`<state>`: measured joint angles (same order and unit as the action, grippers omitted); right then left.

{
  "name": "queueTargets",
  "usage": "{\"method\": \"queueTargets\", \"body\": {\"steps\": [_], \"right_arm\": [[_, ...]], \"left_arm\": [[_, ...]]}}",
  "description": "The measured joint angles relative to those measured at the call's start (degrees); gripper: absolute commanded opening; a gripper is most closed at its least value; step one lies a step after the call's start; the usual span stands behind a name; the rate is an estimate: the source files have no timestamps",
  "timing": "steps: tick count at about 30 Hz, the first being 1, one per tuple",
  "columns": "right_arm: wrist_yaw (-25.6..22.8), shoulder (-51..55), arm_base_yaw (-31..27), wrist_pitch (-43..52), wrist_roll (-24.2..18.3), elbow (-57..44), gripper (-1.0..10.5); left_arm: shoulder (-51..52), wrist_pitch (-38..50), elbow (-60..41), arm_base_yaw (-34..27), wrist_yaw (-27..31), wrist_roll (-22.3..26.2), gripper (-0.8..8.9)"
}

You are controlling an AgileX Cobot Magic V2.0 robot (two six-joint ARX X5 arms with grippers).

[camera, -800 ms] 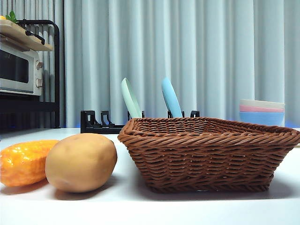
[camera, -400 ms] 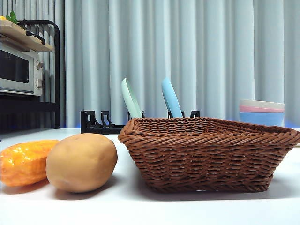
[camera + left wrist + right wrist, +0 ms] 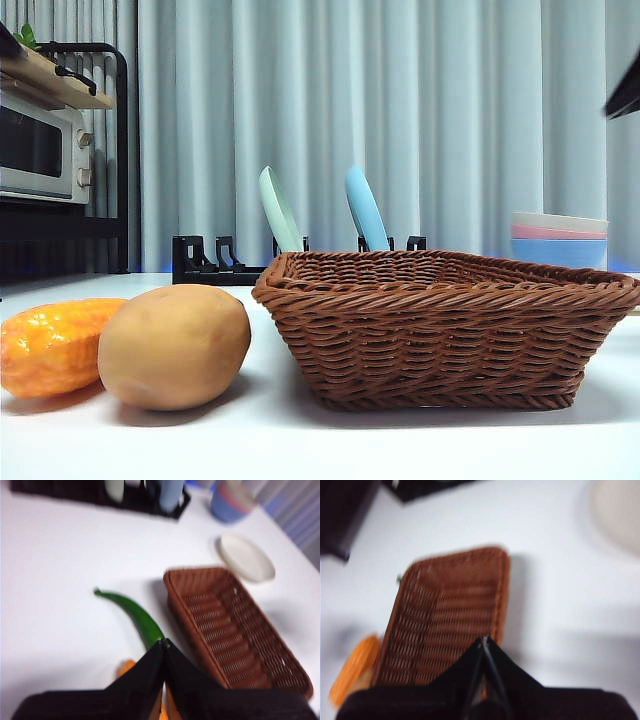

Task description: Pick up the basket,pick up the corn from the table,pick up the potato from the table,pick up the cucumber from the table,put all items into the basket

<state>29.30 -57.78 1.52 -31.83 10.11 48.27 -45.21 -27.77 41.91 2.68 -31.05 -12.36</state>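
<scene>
The brown wicker basket stands empty on the white table, right of centre; it also shows in the left wrist view and the right wrist view. The tan potato lies left of it, with the orange corn beside it at the far left; the corn shows in the right wrist view. A green cucumber lies on the table beside the basket. My left gripper is shut and empty, high above the cucumber and corn. My right gripper is shut and empty, high above the basket.
A black rack with green and blue utensils stands behind the basket. Stacked bowls are at the back right, a white plate lies near them. A toaster oven on a shelf is at the far left.
A black arm tip has come into the front view at the top right corner, and a dark edge at the top left. The vegetables and basket have not moved.
</scene>
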Motion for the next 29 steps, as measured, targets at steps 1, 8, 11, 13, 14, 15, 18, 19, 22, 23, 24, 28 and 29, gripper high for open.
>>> {"method": "queueTargets", "body": {"steps": [1, 8, 11, 13, 14, 15, 18, 19, 22, 23, 24, 28, 29], "right_arm": [[1.44, -2.08, 0.0, -2.34, -1.64, 1.57, 0.0], [4.81, -10.32, 0.87, -7.61, -8.46, 5.27, 3.3], [4.48, -11.41, 2.01, -7.61, -9.05, 5.33, 3.5], [2.6, -12.39, 3.23, -7.58, -9.29, 5.42, 3.5], [0.98, -13.11, 4.09, -7.58, -9.31, 5.46, 3.5], [-0.5, -13.79, 4.9, -7.61, -9.33, 5.49, 3.5], [-4.35, -16.52, 7.56, -7.45, -9.49, 5.51, 3.5], [-4.83, -17.64, 8.39, -7.15, -9.51, 5.51, 3.5], [-5.49, -21.16, 10.08, -5.35, -9.49, 5.51, 3.5], [-5.49, -22.47, 10.58, -4.63, -9.49, 5.51, 3.5], [-5.49, -23.65, 10.97, -3.98, -9.46, 5.51, 3.5], [-5.51, -28.81, 12.02, -1.33, -8.79, 5.51, 3.0], [-5.53, -29.83, 12.04, -1.22, -8.57, 5.51, 2.3]], "left_arm": [[-1.81, -1.09, 0.79, 0.0, -0.9, 0.57, 0.0], [-7.69, -2.69, 2.4, 0.0, -5.97, 2.62, 3.07], [-8.17, -2.97, 2.4, 0.0, -6.03, 2.78, 3.2], [-8.22, -3.08, 2.4, 0.0, -6.03, 2.75, 3.2], [-8.2, -3.08, 2.4, 0.0, -6.03, 2.78, 3.2], [-8.2, -3.08, 2.4, 0.0, -6.03, 2.78, 3.2], [-8.2, -3.39, 2.4, 0.0, -6.05, 2.84, 3.2], [-8.2, -3.58, 2.4, 0.0, -6.03, 2.84, 3.2], [-8.2, -3.63, 2.4, 0.0, -6.03, 2.84, 3.2], [-8.2, -3.63, 2.4, 0.0, -6.03, 2.84, 3.2], [-8.2, -3.63, 2.4, 0.0, -6.03, 2.84, 3.2], [-8.22, -3.67, 2.4, 0.0, -6.03, 2.84, 3.2], [-8.2, -3.72, 2.4, 0.0, -6.03, 2.84, 3.2]]}}
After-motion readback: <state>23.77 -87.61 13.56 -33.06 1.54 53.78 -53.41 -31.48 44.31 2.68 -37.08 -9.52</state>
